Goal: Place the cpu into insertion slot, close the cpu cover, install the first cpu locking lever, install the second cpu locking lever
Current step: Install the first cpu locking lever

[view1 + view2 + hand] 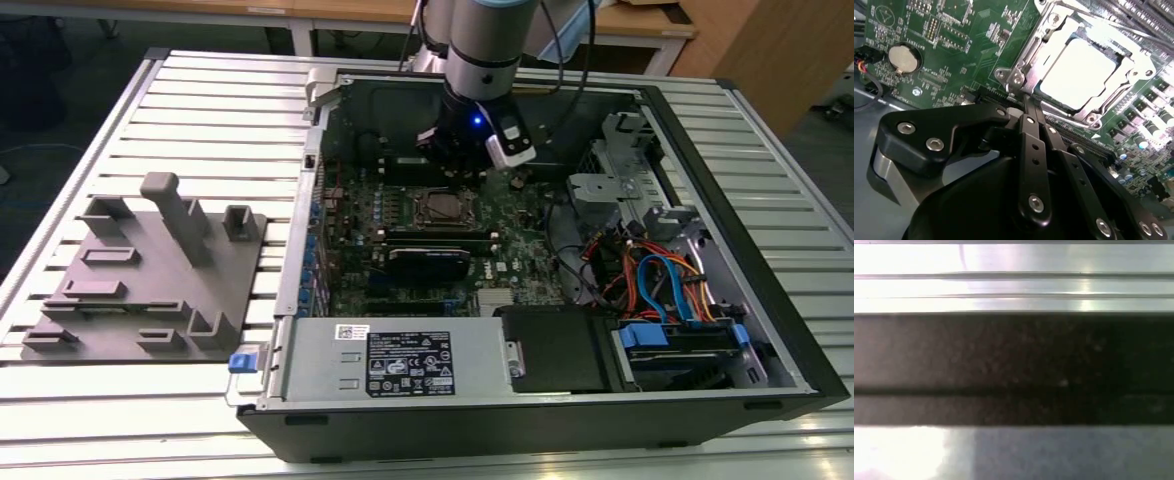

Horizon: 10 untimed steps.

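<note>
Inside the open computer case, at the exterior view's centre, the cpu sits in the insertion slot with the cpu cover down around it. Above it the gripper hangs upright, fingers pressed together, tips beside the cover's corner, holding nothing.

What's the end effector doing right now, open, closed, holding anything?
End effector: closed, fingers together with nothing between them, tips close beside the cpu cover, which lies down over the cpu.
</note>
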{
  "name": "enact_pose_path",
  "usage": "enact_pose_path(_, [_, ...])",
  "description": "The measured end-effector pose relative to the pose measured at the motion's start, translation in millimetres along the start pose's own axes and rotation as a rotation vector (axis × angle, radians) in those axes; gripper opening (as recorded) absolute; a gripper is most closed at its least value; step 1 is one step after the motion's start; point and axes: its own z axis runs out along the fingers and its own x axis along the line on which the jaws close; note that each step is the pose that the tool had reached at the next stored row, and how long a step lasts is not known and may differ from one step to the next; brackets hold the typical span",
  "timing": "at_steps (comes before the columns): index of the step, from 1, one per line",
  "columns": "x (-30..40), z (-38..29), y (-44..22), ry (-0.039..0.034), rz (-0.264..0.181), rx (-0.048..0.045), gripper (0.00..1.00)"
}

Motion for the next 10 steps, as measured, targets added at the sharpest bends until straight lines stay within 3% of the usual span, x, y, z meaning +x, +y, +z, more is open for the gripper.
enact_pose_path(5, [0.1,2.1,-0.3,0.0001,0.000,0.0190,0.11])
enact_pose_path(10, [0.0,3.6,-0.4,-0.0001,0.000,0.0276,0.11])
